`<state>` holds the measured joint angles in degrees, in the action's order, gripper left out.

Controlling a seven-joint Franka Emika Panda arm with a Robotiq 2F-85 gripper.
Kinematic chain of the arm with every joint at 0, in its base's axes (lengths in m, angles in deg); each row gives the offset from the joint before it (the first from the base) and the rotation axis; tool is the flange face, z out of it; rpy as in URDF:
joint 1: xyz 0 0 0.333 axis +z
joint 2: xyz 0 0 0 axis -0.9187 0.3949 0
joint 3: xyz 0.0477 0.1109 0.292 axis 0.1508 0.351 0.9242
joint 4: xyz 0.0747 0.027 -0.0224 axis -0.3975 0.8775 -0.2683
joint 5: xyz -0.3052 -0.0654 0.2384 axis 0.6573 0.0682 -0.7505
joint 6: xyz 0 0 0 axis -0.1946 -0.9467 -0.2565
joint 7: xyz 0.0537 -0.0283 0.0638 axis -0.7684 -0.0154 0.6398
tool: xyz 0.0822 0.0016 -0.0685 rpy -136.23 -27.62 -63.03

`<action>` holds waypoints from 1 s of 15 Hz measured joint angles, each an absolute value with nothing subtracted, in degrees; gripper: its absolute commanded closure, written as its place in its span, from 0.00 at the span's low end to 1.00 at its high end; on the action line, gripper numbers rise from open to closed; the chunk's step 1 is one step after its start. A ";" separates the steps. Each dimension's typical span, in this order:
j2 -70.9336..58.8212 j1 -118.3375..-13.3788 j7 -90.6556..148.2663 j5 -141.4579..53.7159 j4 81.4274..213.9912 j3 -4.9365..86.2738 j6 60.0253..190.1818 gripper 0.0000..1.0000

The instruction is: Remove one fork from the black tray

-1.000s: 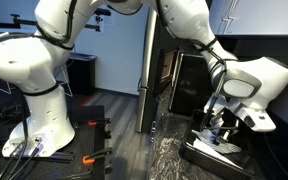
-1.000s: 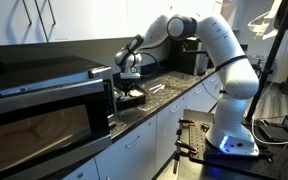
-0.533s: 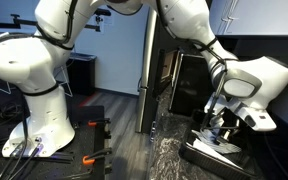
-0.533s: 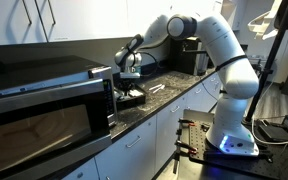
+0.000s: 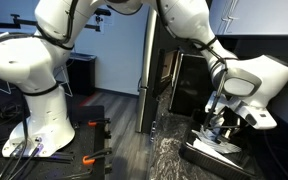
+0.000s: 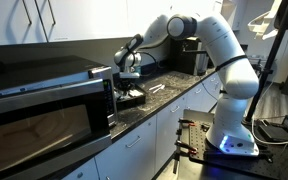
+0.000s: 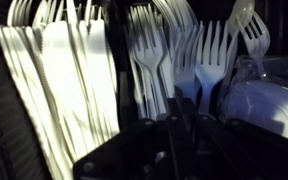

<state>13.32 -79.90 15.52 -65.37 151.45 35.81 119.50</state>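
The black tray [image 5: 206, 151] sits on a dark counter and also shows in an exterior view [image 6: 134, 100]. In the wrist view its dark divider [image 7: 119, 70] separates several white plastic knives [image 7: 64, 80] from several white forks [image 7: 149, 60]. White spoons [image 7: 269, 100] lie at the right. My gripper [image 7: 179, 128] is down in the fork compartment. Its dark fingers stand close together with a pale fork handle between them. The gripper also shows low over the tray in both exterior views [image 5: 222, 128] [image 6: 130, 88].
A silver and black microwave [image 6: 44, 110] stands beside the tray. A tall black appliance [image 5: 189, 85] stands behind it. The dark marbled counter [image 6: 179, 95] runs toward the robot base, with a white object [image 6: 156, 89] lying on it.
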 measured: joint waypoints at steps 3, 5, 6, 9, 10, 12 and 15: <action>13.34 -79.91 15.59 -65.37 151.42 35.91 119.50 0.63; 13.33 -79.95 16.29 -65.37 151.29 35.91 119.57 0.66; 13.33 -79.94 16.47 -65.38 151.20 35.93 119.72 0.70; 13.33 -79.93 16.61 -65.38 151.07 36.10 120.25 0.74; 13.33 -79.93 16.61 -65.38 151.06 36.17 120.32 0.75; 13.33 -79.93 16.67 -65.38 151.06 36.29 120.37 0.76; 13.38 -79.95 16.72 -65.38 151.05 36.47 120.37 0.77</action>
<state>13.38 -79.95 16.72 -65.38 151.05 36.47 120.37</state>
